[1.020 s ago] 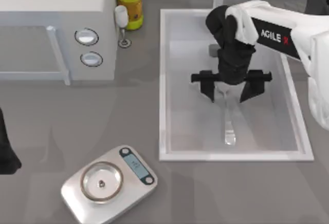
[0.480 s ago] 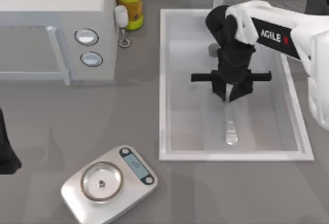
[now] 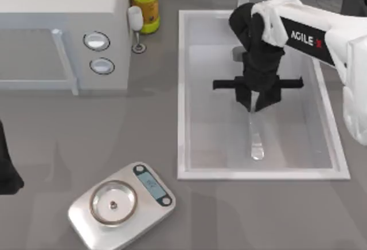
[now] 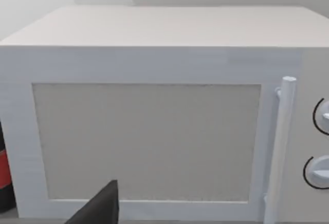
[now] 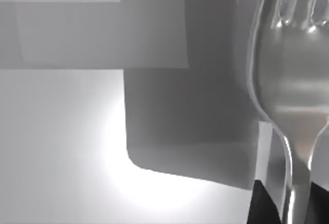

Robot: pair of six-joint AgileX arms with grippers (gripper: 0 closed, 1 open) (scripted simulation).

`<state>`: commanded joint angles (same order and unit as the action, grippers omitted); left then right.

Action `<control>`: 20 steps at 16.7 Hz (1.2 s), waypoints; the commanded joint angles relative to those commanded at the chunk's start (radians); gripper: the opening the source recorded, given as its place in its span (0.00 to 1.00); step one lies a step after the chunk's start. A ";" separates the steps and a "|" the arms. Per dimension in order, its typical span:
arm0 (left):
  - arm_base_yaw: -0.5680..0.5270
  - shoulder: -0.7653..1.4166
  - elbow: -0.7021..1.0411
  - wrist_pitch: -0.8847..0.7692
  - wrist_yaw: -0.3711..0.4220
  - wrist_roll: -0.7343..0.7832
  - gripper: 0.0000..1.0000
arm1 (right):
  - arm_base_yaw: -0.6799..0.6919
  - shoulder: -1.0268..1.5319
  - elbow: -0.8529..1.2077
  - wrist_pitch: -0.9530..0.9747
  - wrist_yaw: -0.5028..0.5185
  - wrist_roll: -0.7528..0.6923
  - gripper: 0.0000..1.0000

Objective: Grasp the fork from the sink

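Top view, nearest edge first: a silver kitchen scale with a round steel pan and a small blue display (image 3: 121,204) sits on the grey desk (image 3: 57,141), left of the sink's near corner. The left arm is parked at the desk's left edge; whether its pincer is open cannot be told.

Beyond the scale lies the large rectangular pale grey-white sink with a raised light rim (image 3: 181,89). On its flat bottom, the slim shiny silver metal fork (image 3: 256,141) lies lengthwise, its rounded handle end toward the near rim. The right pincer (image 3: 256,102), black-fingered on the white AgileX arm, reaches down into the sink and is closed around the fork's far portion. In the right wrist view the fork's handle sits between the dark fingertips, just below the neck.

Farther back stand a grey-white microwave with two round dials (image 3: 57,38), a small clear wine glass (image 3: 136,27) and a yellow bottle with a dark cap (image 3: 144,0).
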<state>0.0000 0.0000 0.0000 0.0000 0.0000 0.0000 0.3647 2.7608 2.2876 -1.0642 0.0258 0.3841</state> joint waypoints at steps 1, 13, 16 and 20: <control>0.000 0.000 0.000 0.000 0.000 0.000 1.00 | 0.000 0.004 0.034 -0.033 0.000 0.000 0.00; 0.000 0.000 0.000 0.000 0.000 0.000 1.00 | -0.002 0.021 0.613 -0.582 0.000 -0.003 0.00; 0.000 0.000 0.000 0.000 0.000 0.000 1.00 | -0.001 0.019 0.612 -0.580 -0.001 -0.002 0.00; 0.000 0.000 0.000 0.000 0.000 0.000 1.00 | -0.026 -0.042 0.545 -0.562 -0.002 -0.027 0.00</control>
<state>0.0000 0.0000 0.0000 0.0000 0.0000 0.0000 0.3392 2.7184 2.8324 -1.6267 0.0234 0.3575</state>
